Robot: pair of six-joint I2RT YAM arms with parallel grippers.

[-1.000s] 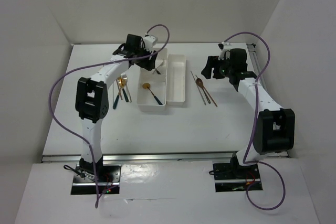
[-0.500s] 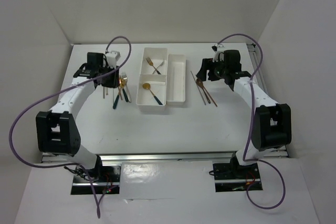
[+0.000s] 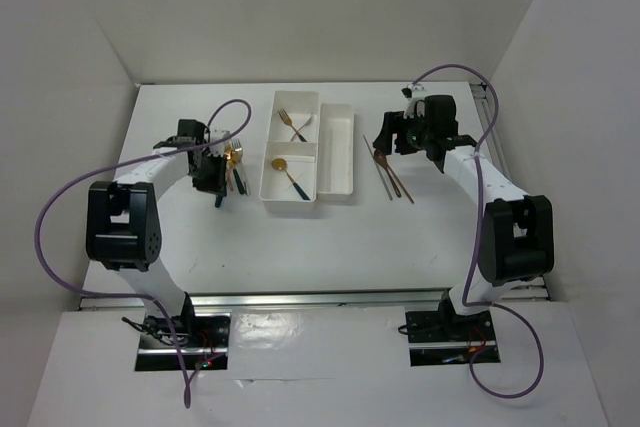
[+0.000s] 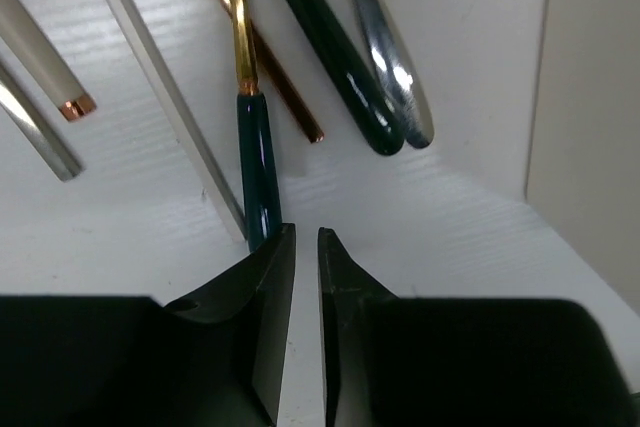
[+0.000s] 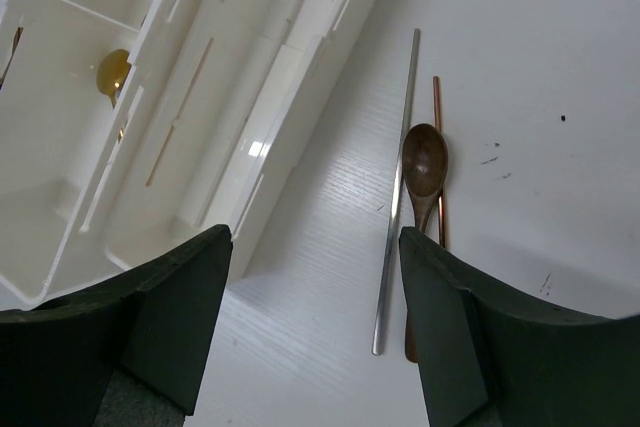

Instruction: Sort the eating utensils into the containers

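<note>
Left tool [image 4: 307, 247] sits low over the table [image 4: 120, 217], jaws almost together, gripping nothing. A teal-handled utensil [image 4: 258, 162] ends just beyond its tips. Right tool [image 5: 312, 242] gapes wide and empty above a brown spoon [image 5: 424, 162] beside a silvery chopstick [image 5: 397, 197]. Farther off, the white tray [image 3: 338, 152] holds a gold spoon [image 3: 288, 175] and a fork [image 3: 290, 125] in separate square bins.

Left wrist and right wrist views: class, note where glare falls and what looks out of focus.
Left wrist: glare streaks on the silver handle and dark teal handle; table grain sharp. Right wrist: glare on the white tray wall; brown spoon sharp, fingers softer.
</note>
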